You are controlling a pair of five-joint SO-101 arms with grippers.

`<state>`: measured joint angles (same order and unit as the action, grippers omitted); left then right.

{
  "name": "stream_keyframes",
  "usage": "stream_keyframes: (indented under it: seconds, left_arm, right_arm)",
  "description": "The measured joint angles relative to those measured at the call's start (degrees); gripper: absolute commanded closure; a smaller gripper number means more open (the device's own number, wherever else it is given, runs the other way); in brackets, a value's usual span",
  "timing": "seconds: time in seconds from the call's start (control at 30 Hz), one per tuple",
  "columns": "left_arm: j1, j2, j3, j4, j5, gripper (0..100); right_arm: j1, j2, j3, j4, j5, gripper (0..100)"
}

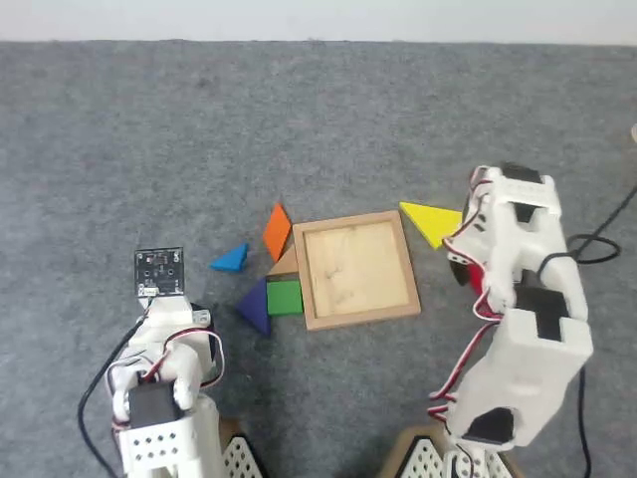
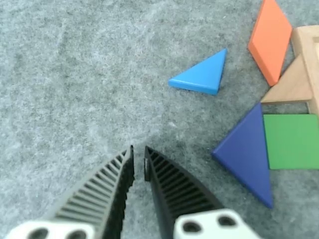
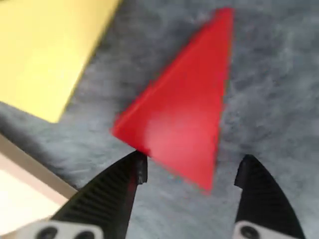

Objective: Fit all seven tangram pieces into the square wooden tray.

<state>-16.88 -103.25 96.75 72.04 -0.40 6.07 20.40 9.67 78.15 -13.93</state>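
The square wooden tray [image 1: 311, 274] lies mid-table with nothing in it. By its left side lie an orange parallelogram [image 1: 277, 231], a light blue triangle [image 1: 231, 260], a dark blue triangle [image 1: 256, 305], a green square [image 1: 285, 297] and a wood-coloured triangle [image 1: 285, 264]. A yellow triangle [image 1: 433, 221] sits off its far right corner. My right gripper [image 3: 193, 162] is open low over a red triangle [image 3: 184, 114], one finger on each side of its near end. My left gripper [image 2: 138, 159] is slightly open over bare carpet, short of the dark blue triangle [image 2: 249, 149] and the light blue triangle [image 2: 202, 77].
Grey carpet covers the whole table. The right arm [image 1: 513, 259] stands just right of the tray, next to the yellow triangle [image 3: 45, 55]. The left arm [image 1: 164, 358] sits at the near left. A black cable [image 1: 607, 239] runs along the right edge.
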Motion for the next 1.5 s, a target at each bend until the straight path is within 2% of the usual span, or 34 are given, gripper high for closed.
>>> stream_keyframes:
  seconds: [0.3, 0.57, 0.93, 1.33, 1.5]
  left_arm:
    - [0.0, 0.0, 0.0, 0.0, 0.0, 96]
    - [0.0, 0.0, 0.0, 0.0, 0.0, 96]
    - [0.0, 0.0, 0.0, 0.0, 0.0, 96]
    - [0.0, 0.0, 0.0, 0.0, 0.0, 96]
    - [0.0, 0.0, 0.0, 0.0, 0.0, 96]
  right_arm:
    - [-0.4, -6.4, -0.1, 1.4, -1.4, 71.0]
    - [-8.7, -5.3, -0.1, -1.8, -0.8, 70.8]
    - [-3.6, -0.4, -1.0, -4.7, 1.6, 70.9]
    - [-2.5, 1.8, -1.0, -4.7, 2.5, 71.2]
    - [-2.5, 4.8, -2.6, -4.6, 3.9, 82.0]
